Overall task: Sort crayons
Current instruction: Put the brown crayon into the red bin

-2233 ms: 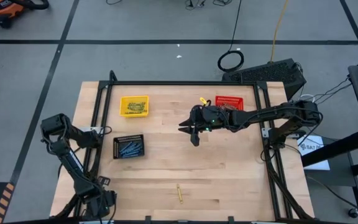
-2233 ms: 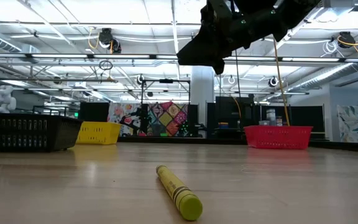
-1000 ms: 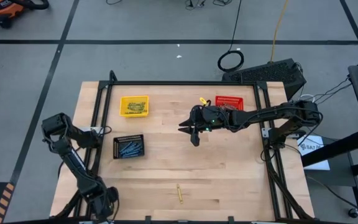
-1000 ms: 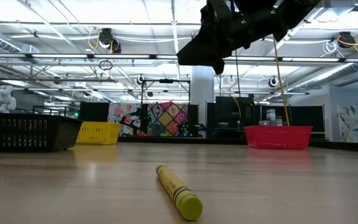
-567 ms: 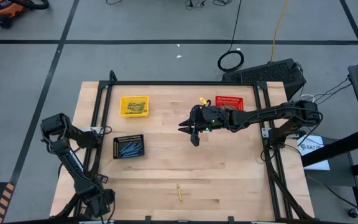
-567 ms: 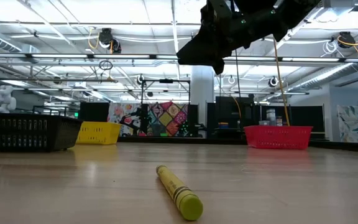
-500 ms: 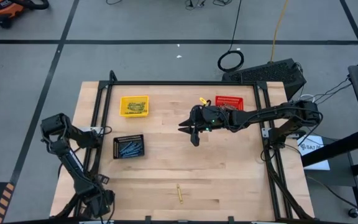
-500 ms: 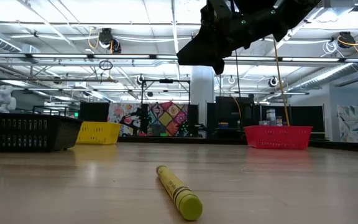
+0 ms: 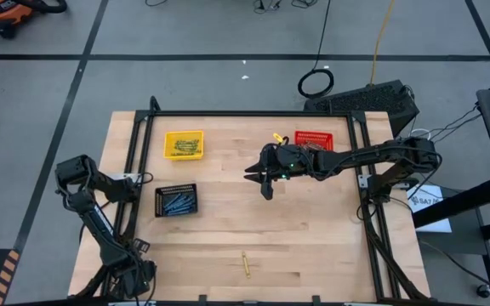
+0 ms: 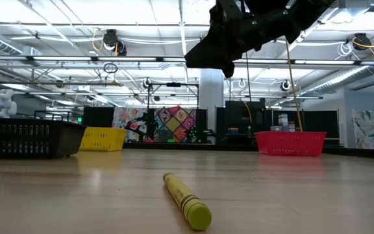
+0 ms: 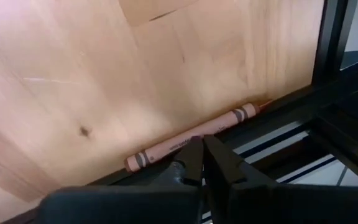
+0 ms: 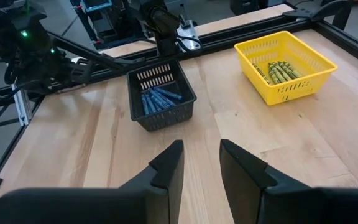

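The left gripper (image 11: 202, 144) sits at the near left corner of the table with its two dark fingers pressed together; their tips meet right at the middle of a brown-red paper-wrapped crayon (image 11: 194, 137), but whether they actually pinch it cannot be told. That crayon lies flat against the black metal frame rail (image 11: 272, 112) bordering the table, and the rail crowds the fingers on the outer side.

The right gripper (image 12: 199, 163) hangs above the table's middle, held well off the wood, its fingers parted with nothing between them.

A yellow-green crayon with a dark-banded wrapper (image 10: 186, 200) lies alone on the near middle of the light wooden tabletop (image 9: 313, 229), well apart from both grippers.

On the left stands a black mesh plastic basket (image 12: 161, 95) holding blue crayons (image 12: 156, 99). Farther back on the left is a yellow mesh plastic basket (image 12: 285, 65) with several yellow-green crayons (image 12: 277, 70) inside. A red mesh plastic basket (image 9: 314, 139) stands at the far right, just behind the right arm.

The grey floor (image 9: 185, 76) around the table carries dark lines and a coiled black cable (image 9: 316, 83). Across the table, the room shows ceiling beams and a colourful patterned panel (image 10: 167, 123).
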